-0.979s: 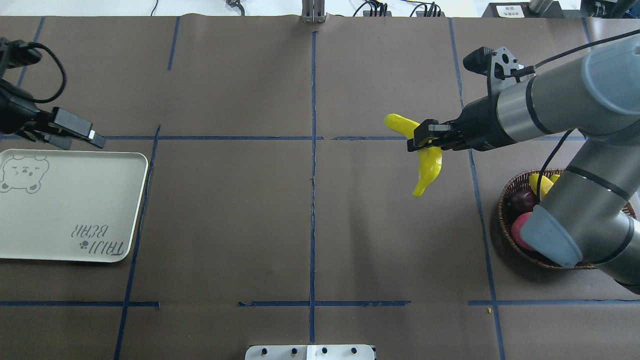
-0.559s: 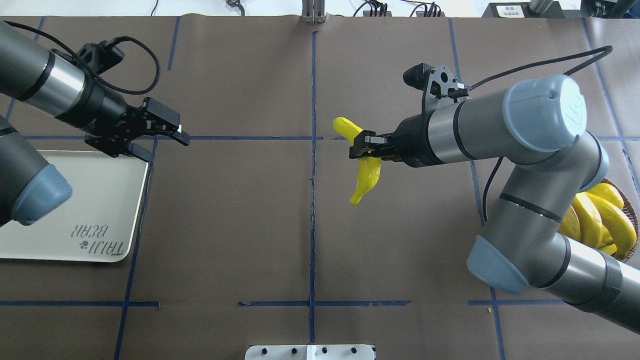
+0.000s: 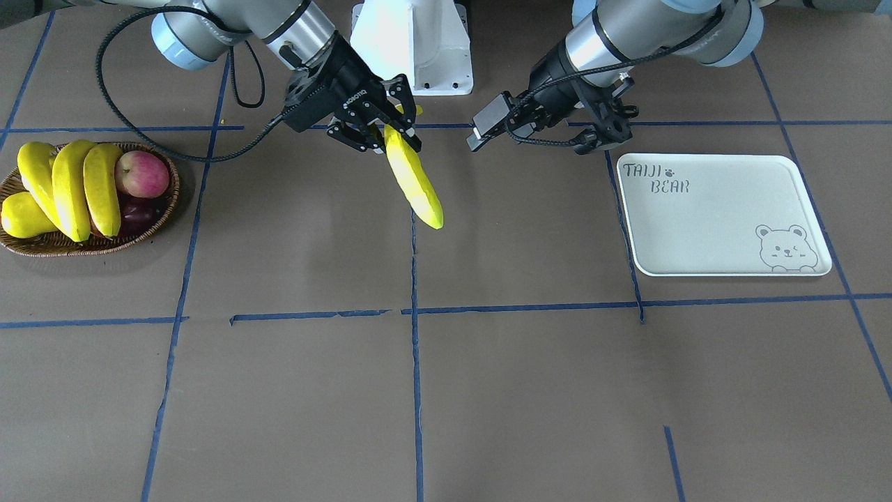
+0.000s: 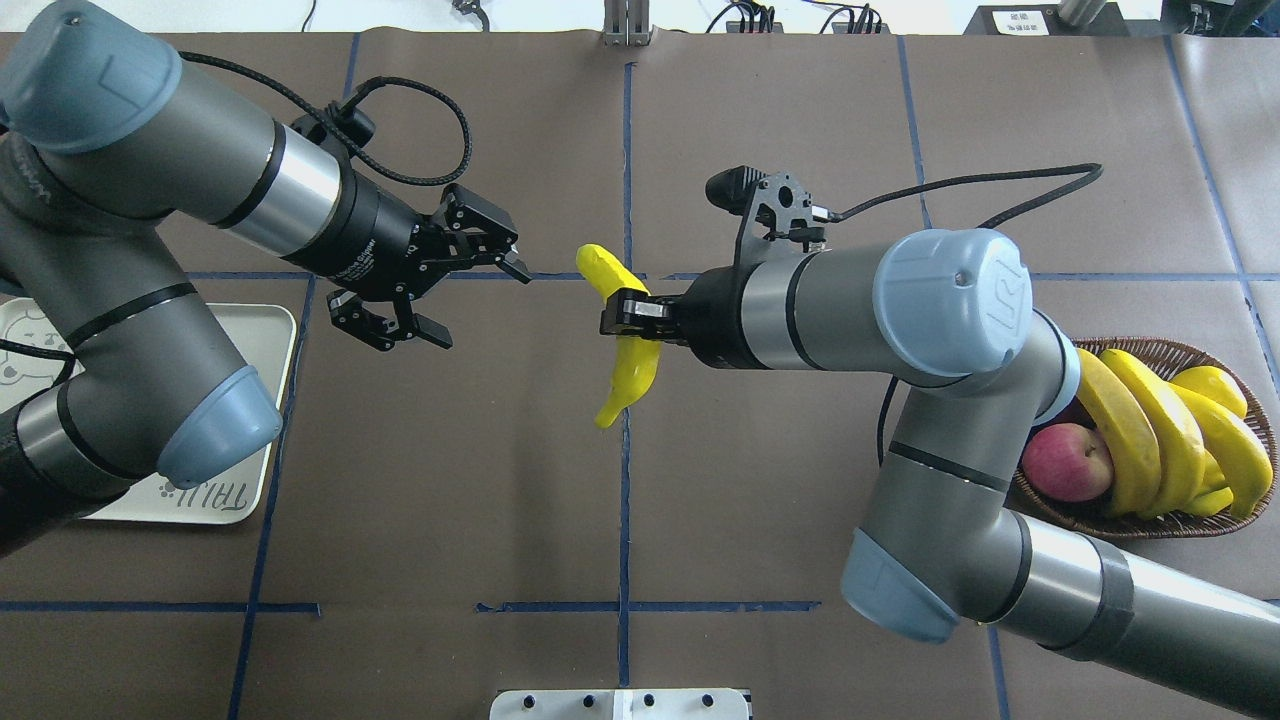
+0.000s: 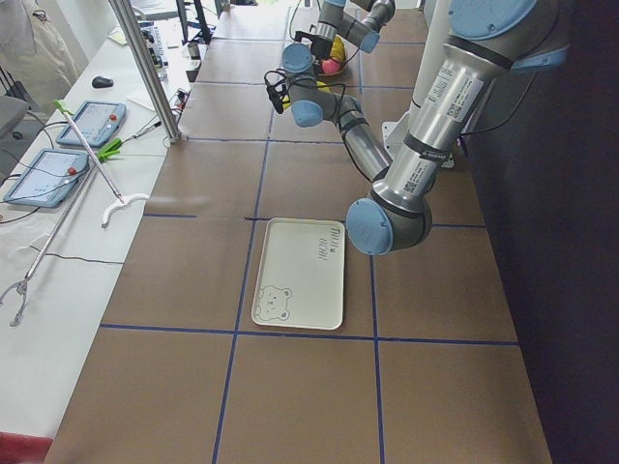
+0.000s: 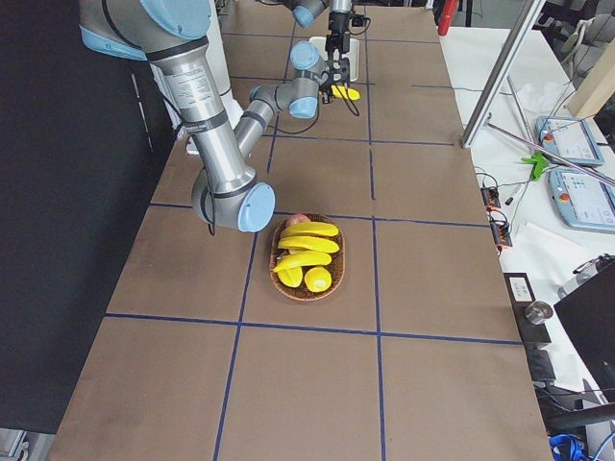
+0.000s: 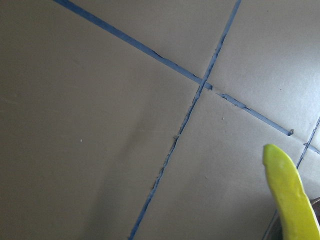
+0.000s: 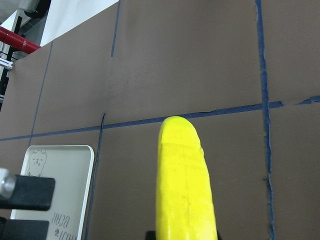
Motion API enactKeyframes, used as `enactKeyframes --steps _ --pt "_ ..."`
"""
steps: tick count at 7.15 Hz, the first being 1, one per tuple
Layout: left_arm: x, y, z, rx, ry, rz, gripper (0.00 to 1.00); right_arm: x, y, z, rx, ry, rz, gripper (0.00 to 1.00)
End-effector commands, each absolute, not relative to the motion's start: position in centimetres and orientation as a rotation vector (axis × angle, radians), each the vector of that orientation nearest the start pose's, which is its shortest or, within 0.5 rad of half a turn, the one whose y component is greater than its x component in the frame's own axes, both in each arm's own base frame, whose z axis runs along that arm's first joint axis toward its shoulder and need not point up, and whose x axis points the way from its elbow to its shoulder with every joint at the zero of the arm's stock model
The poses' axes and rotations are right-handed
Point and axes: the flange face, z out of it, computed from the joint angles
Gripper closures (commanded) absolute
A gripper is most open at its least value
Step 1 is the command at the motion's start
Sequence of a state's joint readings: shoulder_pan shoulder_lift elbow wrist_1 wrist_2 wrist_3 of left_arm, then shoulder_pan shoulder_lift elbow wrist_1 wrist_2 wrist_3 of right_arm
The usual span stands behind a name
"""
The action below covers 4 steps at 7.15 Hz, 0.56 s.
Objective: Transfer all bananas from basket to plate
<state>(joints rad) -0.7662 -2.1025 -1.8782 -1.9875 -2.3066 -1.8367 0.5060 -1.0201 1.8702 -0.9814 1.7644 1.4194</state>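
Note:
My right gripper (image 4: 625,318) is shut on one banana (image 4: 627,372), held in the air over the table's centre line with its lower tip hanging away from the robot. From the front, that banana (image 3: 415,185) slants down out of the right gripper (image 3: 382,131). My left gripper (image 4: 485,310) is open and empty, a short way left of the held banana. Three more bananas (image 4: 1160,425) lie in the wicker basket (image 4: 1150,522) at the far right. The white plate (image 3: 718,223) sits bare at the far left, partly hidden under my left arm in the overhead view.
A red apple (image 3: 143,174), a dark fruit (image 3: 136,213) and a plump yellow fruit (image 3: 19,216) share the basket. The white robot base (image 3: 418,42) stands at the table's robot side. Blue tape lines cross the brown table cover.
My right arm carried the banana left from beside the basket to the centre line. My left arm swung right from over the plate toward it, still open.

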Motion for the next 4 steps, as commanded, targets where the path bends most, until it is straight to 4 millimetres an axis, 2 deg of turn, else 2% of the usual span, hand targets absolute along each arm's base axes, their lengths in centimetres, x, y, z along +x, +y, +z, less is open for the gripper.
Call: enactKeyframes --steps 1,2,4 --pt "39.5 -43.9 14.9 -0.323 1.321 -0.465 0.00 -48.6 -37.4 12.4 0.323 -1.429 0.149 1.00" --pt "41.0 -43.2 14.6 -0.304 1.323 -0.498 0.00 -49.0 -37.0 12.4 0.329 -1.427 0.152 1.00" --pt "42.3 -43.4 15.3 -0.303 1.304 -0.524 0.01 -48.9 -36.7 12.1 0.328 -1.435 0.150 1.00"
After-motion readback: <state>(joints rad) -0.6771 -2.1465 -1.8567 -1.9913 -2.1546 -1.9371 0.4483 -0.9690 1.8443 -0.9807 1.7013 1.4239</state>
